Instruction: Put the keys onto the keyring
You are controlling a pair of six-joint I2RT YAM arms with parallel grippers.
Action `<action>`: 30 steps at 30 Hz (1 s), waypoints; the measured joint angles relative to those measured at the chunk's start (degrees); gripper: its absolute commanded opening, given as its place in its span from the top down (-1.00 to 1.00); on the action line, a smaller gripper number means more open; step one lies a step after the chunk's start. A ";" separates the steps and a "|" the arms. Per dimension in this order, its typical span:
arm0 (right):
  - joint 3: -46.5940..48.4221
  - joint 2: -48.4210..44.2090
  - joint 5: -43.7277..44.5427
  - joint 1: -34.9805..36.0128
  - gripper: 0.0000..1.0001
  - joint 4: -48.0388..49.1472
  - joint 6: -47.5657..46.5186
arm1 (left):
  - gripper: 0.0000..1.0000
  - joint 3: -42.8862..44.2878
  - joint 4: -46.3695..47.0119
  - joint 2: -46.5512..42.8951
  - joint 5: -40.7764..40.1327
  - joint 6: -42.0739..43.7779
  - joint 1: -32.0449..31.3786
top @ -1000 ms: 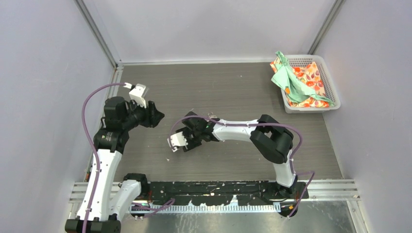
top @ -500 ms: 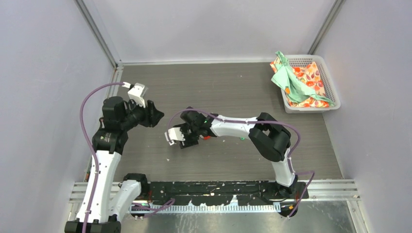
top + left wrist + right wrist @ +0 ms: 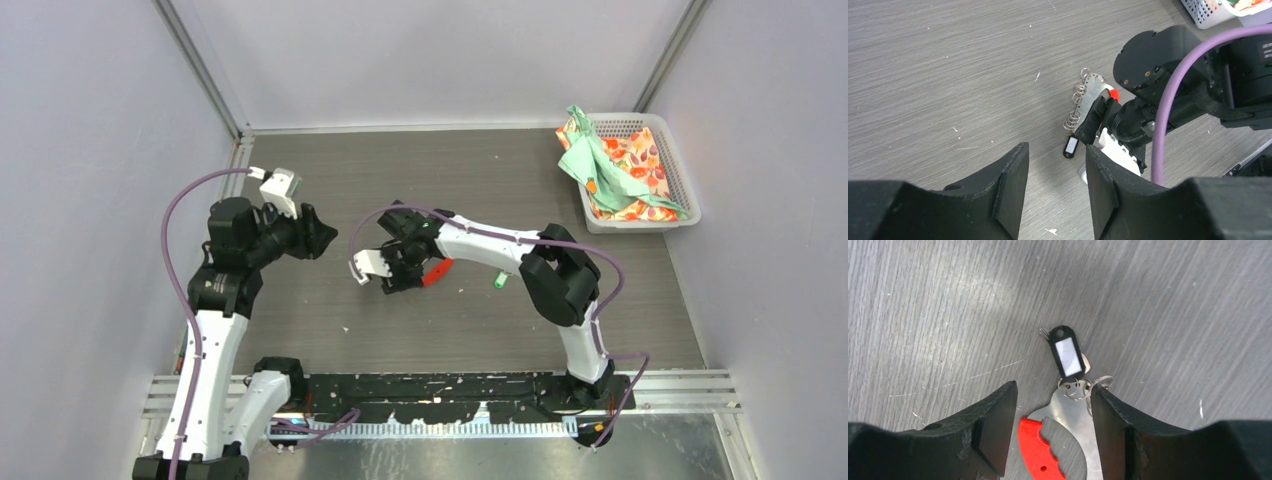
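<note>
The black-tagged key [image 3: 1066, 351] lies at the end of the keyring [image 3: 1068, 432] between the parted right tool [image 3: 1050, 420], the green-tagged key [image 3: 497, 284] lies loose on the desk [image 3: 400, 170], and the left tool [image 3: 1055, 192] hangs parted and empty

Between my matt black plastic fingers [image 3: 993, 430] lie the shiny metal keyring [image 3: 1075, 427] with its glossy red plastic tab and a black-tagged key [image 3: 1065, 352], on the grained grey table [image 3: 948, 305].

Even, bright overhead light, soft shadows; wrist views blur at near edges.
</note>
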 measured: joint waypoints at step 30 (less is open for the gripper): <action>5.03 8.04 -3.08 -0.74 -0.11 -0.17 1.55 | -0.21 3.10 -0.68 0.33 0.17 -0.55 0.00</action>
